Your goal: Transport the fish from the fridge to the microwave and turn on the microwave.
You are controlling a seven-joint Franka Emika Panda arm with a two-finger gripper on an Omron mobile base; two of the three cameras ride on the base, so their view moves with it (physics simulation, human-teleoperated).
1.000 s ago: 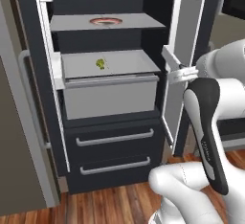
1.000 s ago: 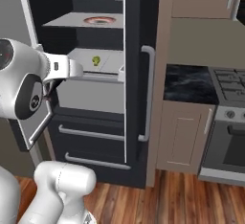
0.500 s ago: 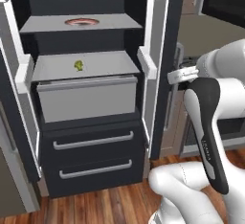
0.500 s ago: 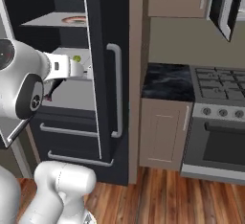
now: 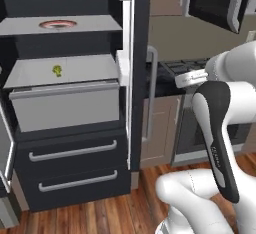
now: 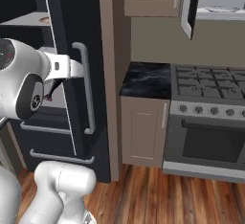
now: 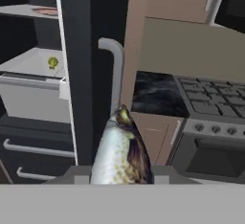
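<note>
1. My two-finger claw (image 7: 122,182) was clenched on the slim silvery-grey fish (image 7: 122,151); in the hand view its body stood straight out from between my fingers, head pointing away from me.

2. The fish was therefore out of the tall dark-grey fridge (image 5: 75,143) and riding in my grip, in front of the edge of the open fridge door with its silver bar handle (image 7: 115,70).

3. Inside the fridge, the small yellow-green leafy vegetable (image 5: 57,70) lay on the light grey shelf, and the round orange-red-rimmed plate (image 5: 58,24) sat on the shelf above it. Both were well apart from my claw.

4. To the right, past the dark marbled counter (image 6: 146,80) and above the gas stove with oven (image 6: 208,117), the wall-mounted microwave (image 6: 217,3) stood with its black glass door (image 5: 217,0) swung open.

5. I judged the pick-up finished and the carry underway. Left to do: bring the fish across and up into the microwave, let go, shut its door and start it.
</note>
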